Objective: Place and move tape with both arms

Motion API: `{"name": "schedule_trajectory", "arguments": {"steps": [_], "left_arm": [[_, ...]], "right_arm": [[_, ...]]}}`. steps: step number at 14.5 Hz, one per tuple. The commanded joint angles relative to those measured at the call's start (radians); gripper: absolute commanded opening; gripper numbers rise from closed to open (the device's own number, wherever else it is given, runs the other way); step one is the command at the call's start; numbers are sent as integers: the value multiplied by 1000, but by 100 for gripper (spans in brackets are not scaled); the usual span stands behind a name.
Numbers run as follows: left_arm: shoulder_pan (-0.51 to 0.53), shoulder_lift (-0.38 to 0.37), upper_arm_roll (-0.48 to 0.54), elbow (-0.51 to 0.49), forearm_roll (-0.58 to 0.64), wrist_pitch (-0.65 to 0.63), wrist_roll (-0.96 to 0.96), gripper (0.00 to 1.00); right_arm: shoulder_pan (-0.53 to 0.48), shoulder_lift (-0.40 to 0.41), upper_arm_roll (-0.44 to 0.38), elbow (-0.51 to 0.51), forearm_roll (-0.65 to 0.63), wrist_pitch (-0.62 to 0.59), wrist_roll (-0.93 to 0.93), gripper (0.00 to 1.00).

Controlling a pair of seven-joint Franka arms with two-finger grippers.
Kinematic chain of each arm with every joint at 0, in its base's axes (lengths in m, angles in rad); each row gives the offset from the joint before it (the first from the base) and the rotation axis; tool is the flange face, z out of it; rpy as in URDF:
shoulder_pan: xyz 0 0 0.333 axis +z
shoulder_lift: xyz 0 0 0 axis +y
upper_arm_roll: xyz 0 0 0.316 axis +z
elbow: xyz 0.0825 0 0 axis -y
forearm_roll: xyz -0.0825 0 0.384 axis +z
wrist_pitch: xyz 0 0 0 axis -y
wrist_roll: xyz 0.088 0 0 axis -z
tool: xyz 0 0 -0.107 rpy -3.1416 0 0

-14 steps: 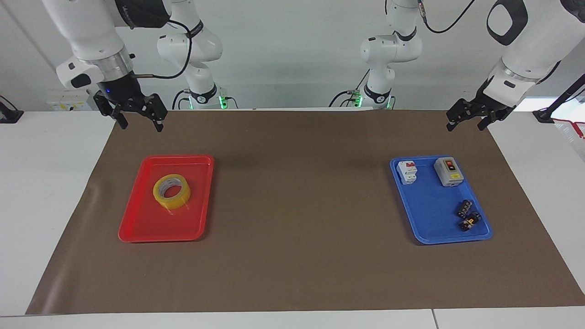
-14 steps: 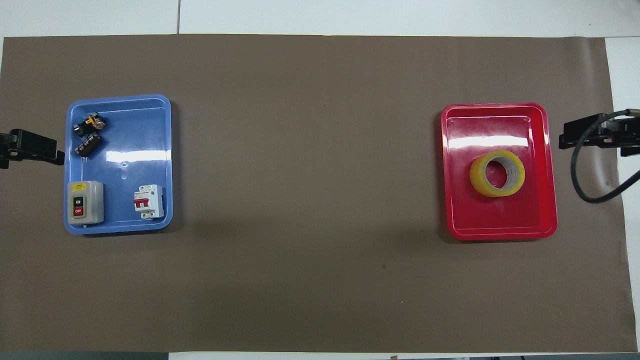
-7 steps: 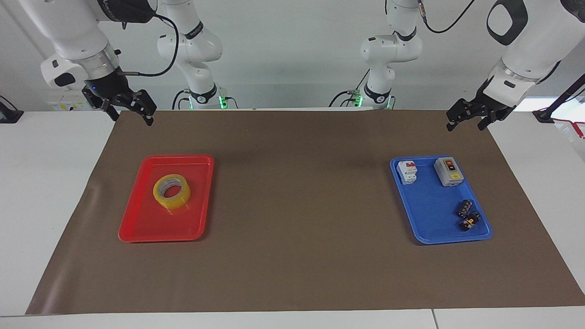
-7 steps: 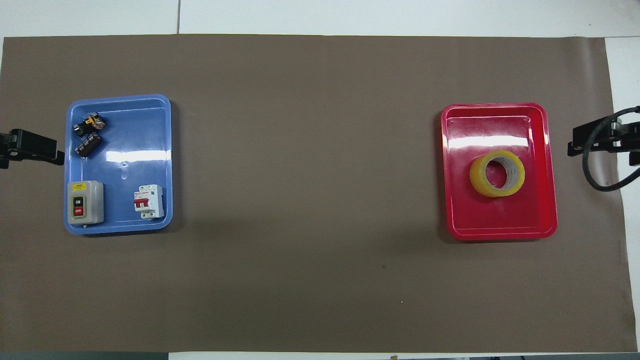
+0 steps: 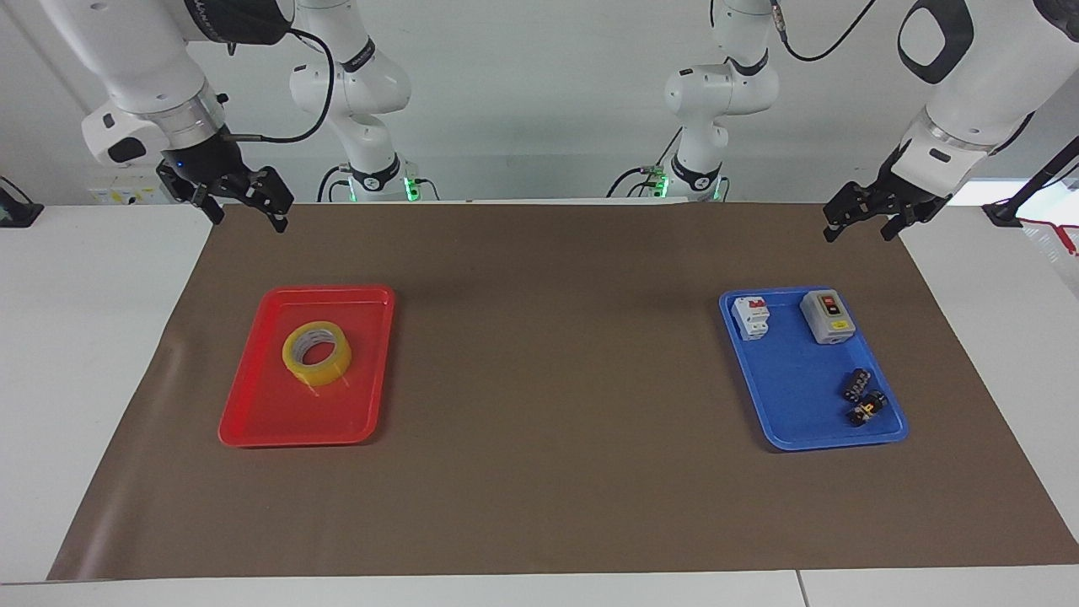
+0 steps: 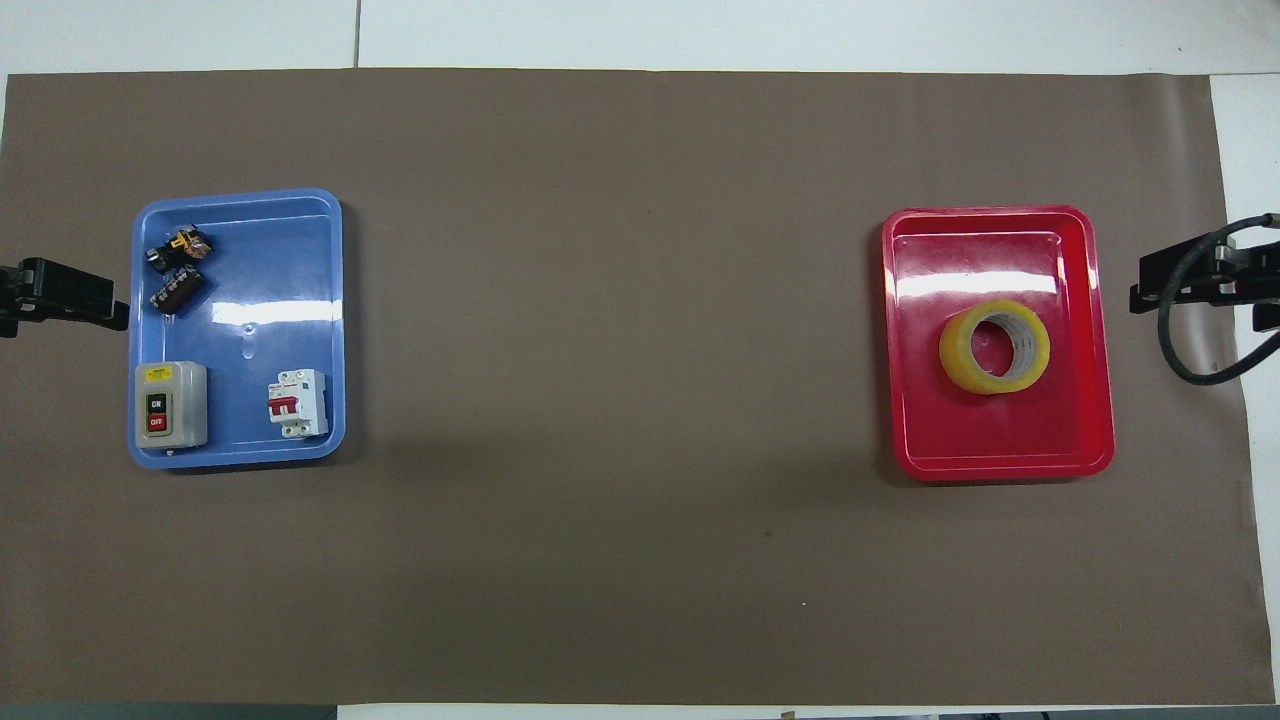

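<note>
The tape (image 5: 317, 354) (image 6: 994, 347), a yellow translucent roll, lies flat in the red tray (image 5: 253, 421) (image 6: 1000, 465) toward the right arm's end of the table. My right gripper (image 5: 250, 222) (image 6: 1140, 285) hangs open and empty, raised over the brown mat's edge beside the red tray, well apart from the tape. My left gripper (image 5: 858, 235) (image 6: 105, 305) is also open and empty, up over the mat's edge beside the blue tray (image 5: 792, 421) (image 6: 335, 300).
The blue tray holds a grey on/off switch box (image 5: 827, 316) (image 6: 171, 404), a white circuit breaker (image 5: 750, 317) (image 6: 299, 403) and two small dark parts (image 5: 861, 396) (image 6: 176, 270). A brown mat (image 5: 548, 379) (image 6: 620, 400) covers the table between the trays.
The right gripper has shifted slightly outward toward its end of the table. The left arm, the tape and both trays have not moved.
</note>
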Motion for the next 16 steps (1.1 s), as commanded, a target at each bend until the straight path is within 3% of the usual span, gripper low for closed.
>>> {"name": "schedule_trajectory", "arguments": {"steps": [1,5,16], "left_arm": [[8,-20,-2,-25,-10,19,17,100],[8,-20,-2,-25,-10,19,17,100],[8,-20,-2,-25,-10,19,17,100]], "right_arm": [[6,-5,-3,4,-10,-8,-7,100],[8,8,2,66,-41,-72,-65,100],[9,20,20,67,-40,-60,-59,100]]}}
